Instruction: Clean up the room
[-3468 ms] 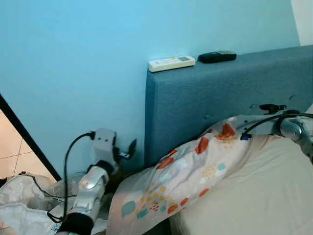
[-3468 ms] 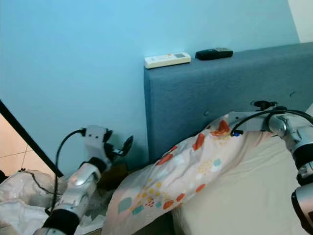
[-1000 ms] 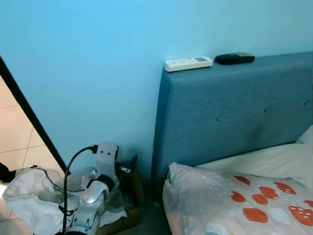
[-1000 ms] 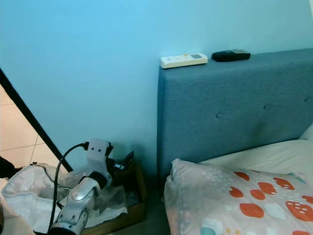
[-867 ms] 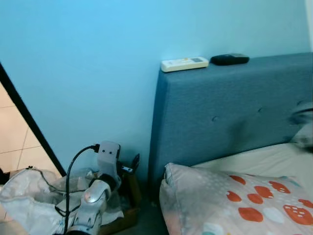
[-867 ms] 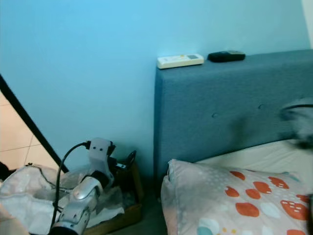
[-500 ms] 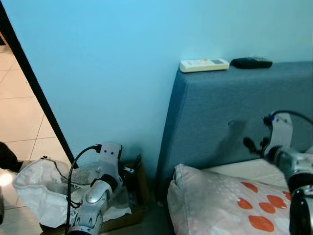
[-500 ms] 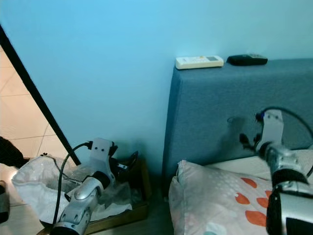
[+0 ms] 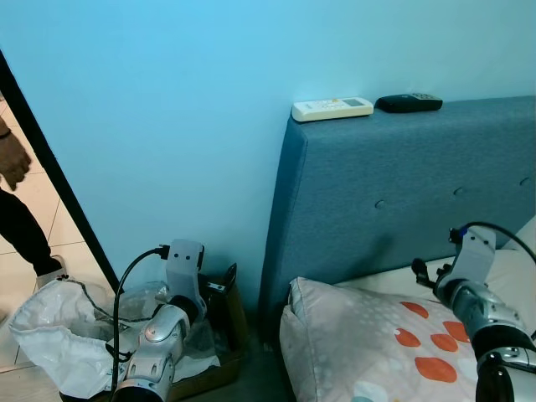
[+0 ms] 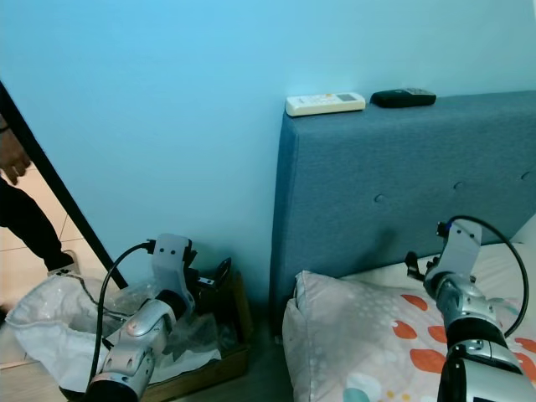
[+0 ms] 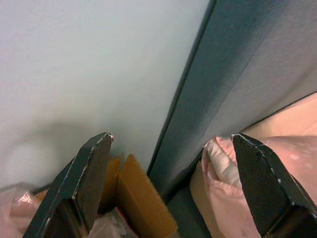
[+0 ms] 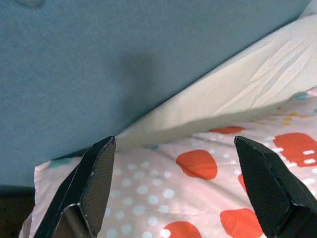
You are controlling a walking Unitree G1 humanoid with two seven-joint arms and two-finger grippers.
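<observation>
The right gripper [image 12: 173,191] hangs with its two black fingers spread wide and nothing between them, poised above the pillow [image 9: 394,347] and pointed at the seam where the bed sheet [image 12: 237,99] meets the headboard [image 9: 402,193]. Three and a half seconds ago this arm was stretched across the bed with the patterned pillow draped diagonally beneath it; now the pillow lies flat at the head of the bed, its short edge close against the headboard, and the gripper has let go and drawn back over it. By my reading, the pillow step is done and the arm is free for the next item.

The left gripper [image 11: 171,186] is likewise open and empty, low beside the bed and aimed at the gap between the wall and the headboard, where the flap of a cardboard box [image 11: 141,198] shows. It has barely shifted across the frames.

Further out, a white remote [image 9: 332,109] and a black remote [image 9: 409,102] rest on top of the headboard. A crumpled white plastic bag [image 9: 50,335] lies on the floor by the box. A person's hand [image 9: 12,159] and dark trouser leg have come into the doorway at the left.
</observation>
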